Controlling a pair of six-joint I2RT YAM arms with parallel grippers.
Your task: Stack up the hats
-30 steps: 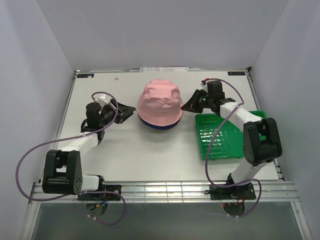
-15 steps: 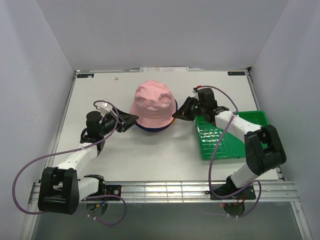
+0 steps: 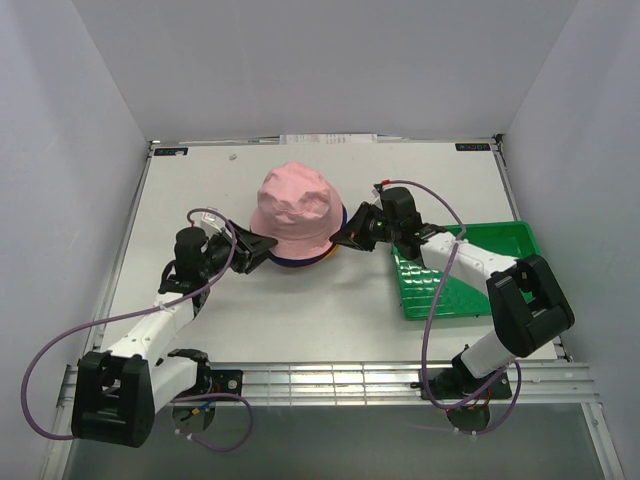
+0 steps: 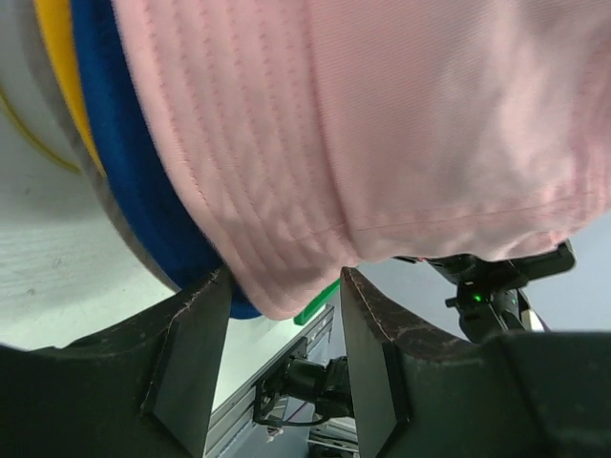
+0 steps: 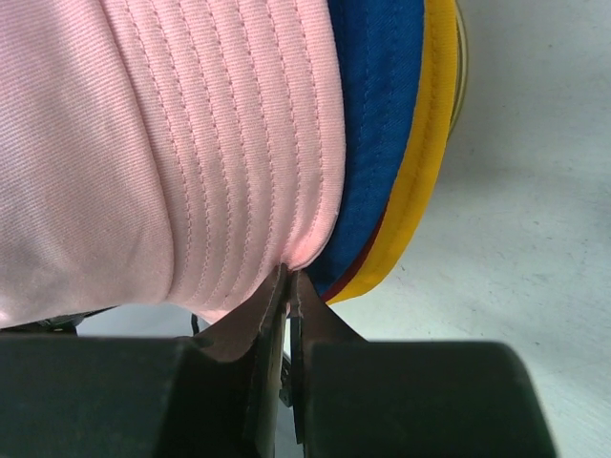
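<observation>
Your left gripper (image 4: 282, 286) holds its jaws apart, while your right gripper (image 5: 288, 277) has its jaws pressed together. Both sit low over the white table (image 3: 200, 180), facing each other across the stack. The green tray (image 3: 470, 285) lies behind the right gripper, beneath that arm. The pink hat (image 3: 295, 205) tops the pile between the two grippers. Its brim edge hangs in the gap between the left fingers and meets the very tips of the right ones, where you cannot tell whether any cloth is pinched. Under it, the blue hat (image 5: 377, 114) shows its brim just beside the right tips. The yellow hat (image 5: 425, 172) edges out beyond that. A thin sliver of the dark red hat (image 5: 358, 272) peeks between them, nearest those tips.
</observation>
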